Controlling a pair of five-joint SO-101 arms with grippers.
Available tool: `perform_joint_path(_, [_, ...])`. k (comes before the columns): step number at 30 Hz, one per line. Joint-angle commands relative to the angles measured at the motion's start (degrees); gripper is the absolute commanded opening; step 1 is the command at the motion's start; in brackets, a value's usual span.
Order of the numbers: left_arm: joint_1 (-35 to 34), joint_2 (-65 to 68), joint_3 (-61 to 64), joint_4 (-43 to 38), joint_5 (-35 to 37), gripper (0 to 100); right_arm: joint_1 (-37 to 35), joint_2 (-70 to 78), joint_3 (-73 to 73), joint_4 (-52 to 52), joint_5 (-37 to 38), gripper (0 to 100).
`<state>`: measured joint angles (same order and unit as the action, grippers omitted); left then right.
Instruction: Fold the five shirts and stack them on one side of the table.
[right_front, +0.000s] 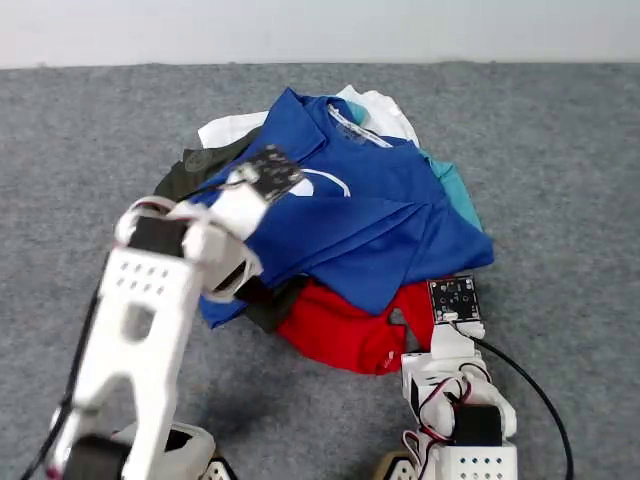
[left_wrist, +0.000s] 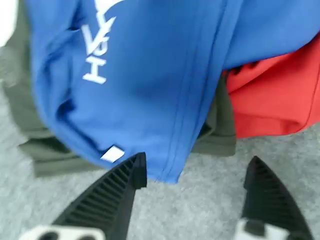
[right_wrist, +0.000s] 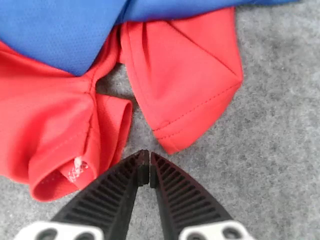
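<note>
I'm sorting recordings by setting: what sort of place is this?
Likely a robotics test bench, not a home: the left arm and right arm stand at a grey felt-covered table, a heap of shirts before them, a bare white wall behind.

The high camera looks down over the grey table (right_front: 560, 150) from the robot's end, far enough off to take in the whole shirt pile (right_front: 350, 200). Each wrist camera sits close above the cloth and sights forward past its own fingers. The left gripper (left_wrist: 197, 162) faces the blue shirt (left_wrist: 150, 75), the right gripper (right_wrist: 150, 159) the red shirt (right_wrist: 175, 75). All three views share those two shirts.
</note>
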<state>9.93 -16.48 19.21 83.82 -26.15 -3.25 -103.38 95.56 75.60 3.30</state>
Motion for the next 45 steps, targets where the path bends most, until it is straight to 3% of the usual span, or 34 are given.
perform_joint_path(1, [1.2,9.3,-7.1,0.1,-1.0,32,0.0,-0.4,0.9,-0.6,-0.2,0.9])
perform_joint_path(14, [2.0,35.2,-16.7,-6.6,-0.3,32,0.0,-0.4,0.9,-0.6,-0.2,0.9])
perform_joint_path(20, [1.9,40.0,-16.7,-10.4,9.5,30,0.0,-0.4,0.9,-0.6,-0.2,0.9])
perform_joint_path(22, [1.9,39.9,-16.8,-10.4,9.5,23,0.0,-0.4,0.9,-0.6,-0.2,0.9])
perform_joint_path(25, [1.9,37.3,-16.8,-10.4,9.5,3,0.0,-0.4,0.9,-0.6,-0.2,0.9])
perform_joint_path(27, [1.2,34.1,-16.8,-9.8,9.7,2,0.0,-0.4,0.9,-0.6,-0.2,0.9])
perform_joint_path(36, [-10.4,10.1,-16.8,-8.9,9.8,1,0.0,-0.4,0.9,-0.6,-0.2,0.9])
perform_joint_path(45, [-32.9,-5.7,-16.8,-9.3,9.4,1,0.0,-0.4,0.9,-0.6,-0.2,0.9])
